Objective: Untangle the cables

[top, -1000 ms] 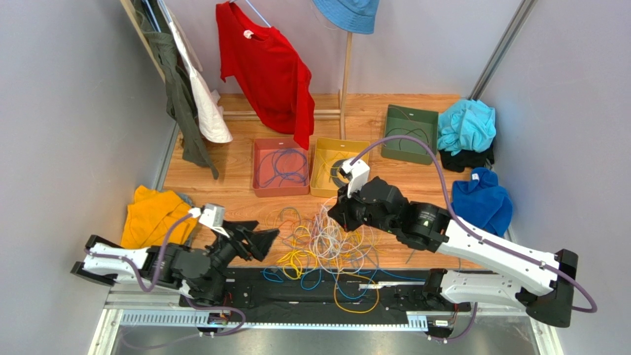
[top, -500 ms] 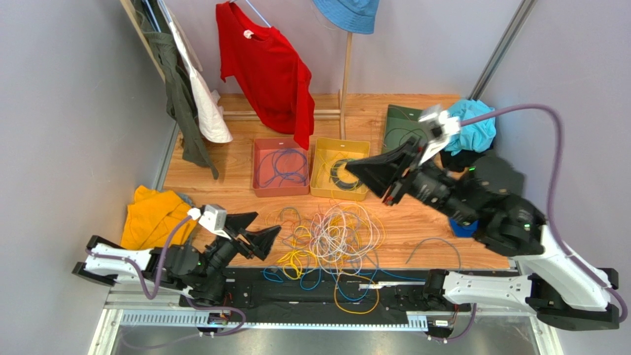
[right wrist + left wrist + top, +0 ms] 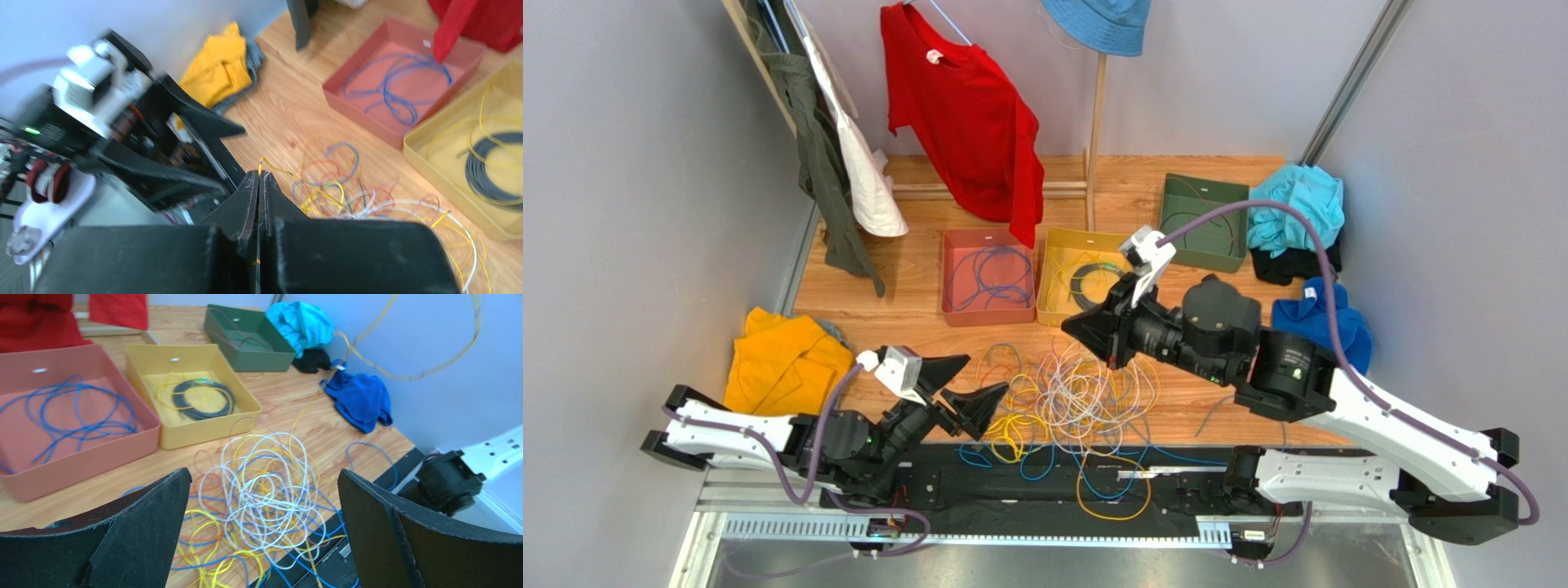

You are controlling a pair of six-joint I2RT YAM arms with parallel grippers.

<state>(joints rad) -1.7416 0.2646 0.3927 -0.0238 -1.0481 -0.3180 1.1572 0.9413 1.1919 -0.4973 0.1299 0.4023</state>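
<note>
The cables (image 3: 1075,398) lie as a loose tangle of white, yellow, blue and orange loops on the wooden table near the front edge, also seen in the left wrist view (image 3: 264,496). My left gripper (image 3: 962,385) hovers just left of the tangle, open wide with nothing between its fingers (image 3: 153,533). My right gripper (image 3: 1071,326) hangs above the tangle's far side, shut on a thin yellow cable (image 3: 288,171) that sticks out of its tips and trails down to the pile. A raised yellow strand (image 3: 368,352) loops through the air.
Behind the tangle stand a red tray (image 3: 989,319) with a blue cable, a yellow tray (image 3: 1051,276) with a black coil and a green tray (image 3: 1167,221). A yellow cloth (image 3: 775,361) lies left, blue (image 3: 1320,325) and cyan (image 3: 1293,208) cloths right, and clothes hang at the back.
My right arm rose from the tangle, swung far right and up, then came back left over the pile, still shut. My left gripper opened a bit wider and edged toward the tangle.
</note>
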